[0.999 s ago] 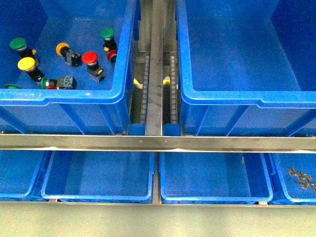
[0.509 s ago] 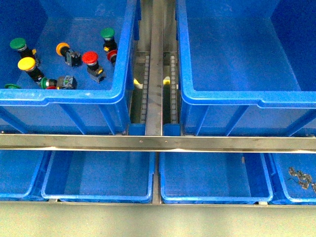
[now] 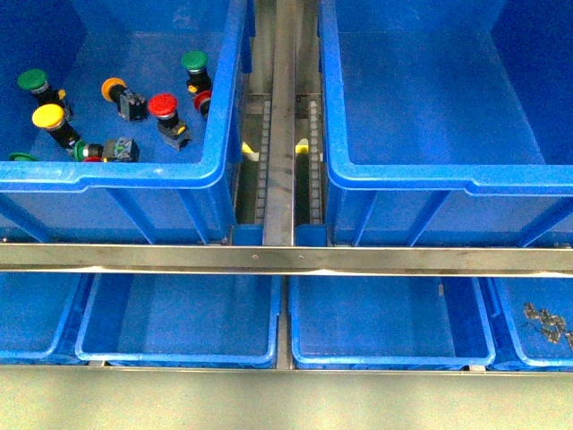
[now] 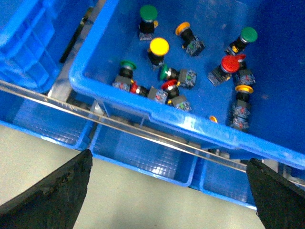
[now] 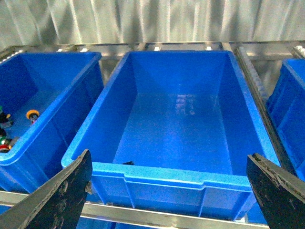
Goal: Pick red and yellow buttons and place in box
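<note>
**Slick blue plastic, bare steel, matt black fingers**

The box (image 5: 164,172) is smooth moulded blue plastic, and its floor is shiny enough to throw back pale glints. The neighbouring crate (image 3: 134,172) and the shallow trays (image 3: 179,360) look like the same slick plastic; the trays' floors are faintly gridded. The red button (image 3: 163,105) and yellow button (image 3: 47,116) have glossy plastic caps on duller black bodies. The rail (image 3: 286,259) is bare brushed metal. A corrugated metal wall (image 5: 143,19) gleams dully. The fingers (image 4: 52,198) of the left gripper (image 4: 167,160) and right gripper (image 5: 169,155) are matt black and slightly scuffed.
</note>
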You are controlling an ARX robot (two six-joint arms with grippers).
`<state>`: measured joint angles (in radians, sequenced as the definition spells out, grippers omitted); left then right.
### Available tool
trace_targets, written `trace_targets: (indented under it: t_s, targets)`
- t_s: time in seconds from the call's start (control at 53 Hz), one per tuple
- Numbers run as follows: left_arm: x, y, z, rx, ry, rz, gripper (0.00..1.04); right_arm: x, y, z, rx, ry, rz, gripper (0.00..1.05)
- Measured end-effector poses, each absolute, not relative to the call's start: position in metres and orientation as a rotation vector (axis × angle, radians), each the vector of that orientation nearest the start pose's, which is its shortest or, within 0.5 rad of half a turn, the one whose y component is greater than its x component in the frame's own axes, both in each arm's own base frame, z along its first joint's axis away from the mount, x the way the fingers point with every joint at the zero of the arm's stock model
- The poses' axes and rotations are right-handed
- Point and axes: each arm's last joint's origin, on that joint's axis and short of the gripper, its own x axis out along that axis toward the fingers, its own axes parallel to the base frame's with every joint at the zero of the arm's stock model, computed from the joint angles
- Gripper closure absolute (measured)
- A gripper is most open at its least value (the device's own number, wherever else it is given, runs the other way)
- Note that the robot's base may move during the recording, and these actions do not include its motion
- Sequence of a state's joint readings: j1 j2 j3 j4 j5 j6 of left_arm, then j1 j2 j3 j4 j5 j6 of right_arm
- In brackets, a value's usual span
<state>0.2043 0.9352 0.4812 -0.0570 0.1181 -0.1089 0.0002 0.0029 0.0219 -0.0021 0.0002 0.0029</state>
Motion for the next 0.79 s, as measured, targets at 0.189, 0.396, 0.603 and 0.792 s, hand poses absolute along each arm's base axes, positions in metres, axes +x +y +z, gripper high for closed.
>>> trace_targets:
  t_s: [0.189, 0.396, 0.603, 0.792]
  targets:
    - [0.263, 0.046, 0.216, 0.003, 0.575, -0.037, 0.08, 0.096, 0.000, 0.171, 0.003, -0.017, 0.000, 0.07]
    - [0.342, 0.021, 0.184, 0.238, 0.693, -0.260, 0.08, 0.096, 0.000, 0.171, 0.003, -0.017, 0.000, 0.07]
    - [0.396, -0.003, 0.162, 0.350, 0.718, -0.401, 0.08, 0.096, 0.000, 0.171, 0.003, -0.017, 0.000, 0.07]
    - [0.440, -0.005, 0.145, 0.387, 0.724, -0.428, 0.08, 0.096, 0.000, 0.171, 0.003, -0.017, -0.001, 0.07]
